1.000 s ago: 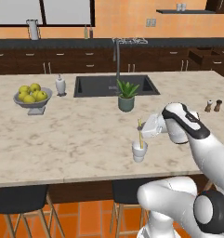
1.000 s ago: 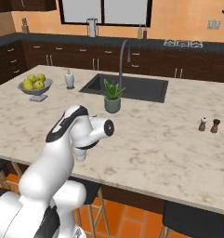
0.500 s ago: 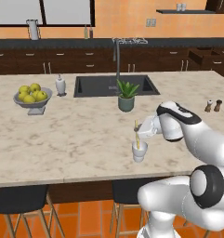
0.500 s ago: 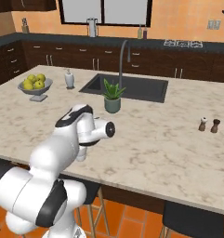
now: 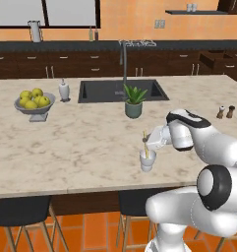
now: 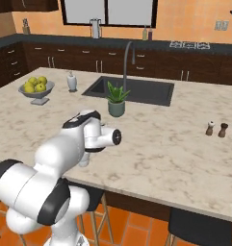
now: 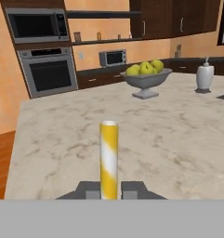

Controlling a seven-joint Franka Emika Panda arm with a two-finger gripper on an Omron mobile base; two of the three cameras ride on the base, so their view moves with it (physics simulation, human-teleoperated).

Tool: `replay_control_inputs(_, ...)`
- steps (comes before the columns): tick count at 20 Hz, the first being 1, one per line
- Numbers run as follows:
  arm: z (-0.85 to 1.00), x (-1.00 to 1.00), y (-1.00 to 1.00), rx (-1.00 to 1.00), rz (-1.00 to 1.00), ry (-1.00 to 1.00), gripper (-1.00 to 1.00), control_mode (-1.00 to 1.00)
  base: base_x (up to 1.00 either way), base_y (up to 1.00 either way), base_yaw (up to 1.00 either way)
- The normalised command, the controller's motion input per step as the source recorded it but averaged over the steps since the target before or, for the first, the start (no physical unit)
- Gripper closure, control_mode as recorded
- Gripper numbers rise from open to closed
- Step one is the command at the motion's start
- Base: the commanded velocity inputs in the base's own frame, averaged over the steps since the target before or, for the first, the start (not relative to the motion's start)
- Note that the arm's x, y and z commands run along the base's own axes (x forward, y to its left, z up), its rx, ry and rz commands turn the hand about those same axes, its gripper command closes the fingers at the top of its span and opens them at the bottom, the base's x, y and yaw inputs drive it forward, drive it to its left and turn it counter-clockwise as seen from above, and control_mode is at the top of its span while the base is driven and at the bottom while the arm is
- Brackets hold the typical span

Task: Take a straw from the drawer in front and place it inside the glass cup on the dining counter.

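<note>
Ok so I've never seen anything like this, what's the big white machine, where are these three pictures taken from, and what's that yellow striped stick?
The white machine is a robot arm on a base that can drive, in a computer-drawn kitchen. Two pictures come from cameras riding on the base, behind the arm to its left and right, both looking over the same beige marble dining counter. The third comes from a camera on the hand, looking along the claw.

On the counter stand a fruit bowl of yellow-green fruit, a small white dispenser bottle, a potted plant, two small shakers and a glass cup.

The stick is a straw. The claw is shut on it, holding it upright at the cup; its lower end seems to reach into the cup.
</note>
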Motion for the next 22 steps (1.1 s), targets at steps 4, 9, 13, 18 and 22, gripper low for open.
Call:
replay_control_inputs(4, -0.27, 0.0, 0.0, 0.0, 0.0, 0.02, -1.0, -1.0, 0.0, 0.0, 0.0)
replay_control_inputs(9, 0.05, -0.01, 0.0, 0.0, -0.02, 0.0, -1.0, -1.0, 0.0, 0.0, 0.0)
replay_control_inputs(13, 0.67, -0.31, -0.17, 0.0, -0.07, -0.01, -1.0, -1.0, 0.0, 0.0, 0.0)
replay_control_inputs(18, 1.0, -0.63, -0.17, 0.0, -0.08, -0.07, -1.0, -1.0, 0.0, 0.0, 0.0)
replay_control_inputs(22, 1.0, -1.0, 0.0, 0.0, -0.11, -0.05, -1.0, -1.0, 0.0, 0.0, 0.0)
